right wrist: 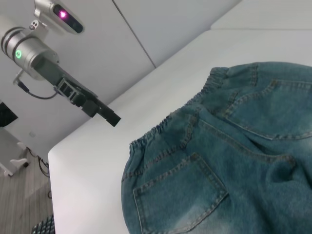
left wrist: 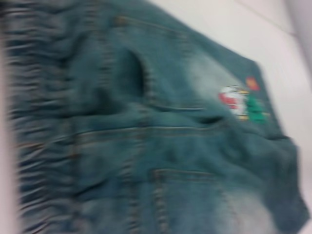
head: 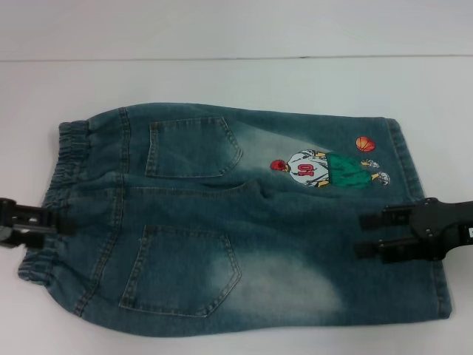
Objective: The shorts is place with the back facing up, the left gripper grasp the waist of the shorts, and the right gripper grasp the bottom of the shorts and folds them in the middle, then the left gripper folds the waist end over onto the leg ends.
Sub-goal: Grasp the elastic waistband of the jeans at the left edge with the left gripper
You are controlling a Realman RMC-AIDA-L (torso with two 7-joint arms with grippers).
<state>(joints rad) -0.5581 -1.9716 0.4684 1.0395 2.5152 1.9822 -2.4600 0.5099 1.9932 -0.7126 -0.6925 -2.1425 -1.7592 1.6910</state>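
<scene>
One pair of shorts [head: 236,222] lay flat, back up, two pockets, filling mid-frame on the white table [head: 236,37]; bare table above. Left gripper [head: 41,222] at waistband edge, right gripper [head: 373,234] spread open over hem; left's grip empty.

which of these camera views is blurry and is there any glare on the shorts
Left wrist view: the denim shorts are smeared by motion blur, stitching soft. Head view: fairly sharp; the left pincer and right pincer read clearly. Right wrist view: crisp pockets. No glare; the pale patches look like faded denim.
</scene>
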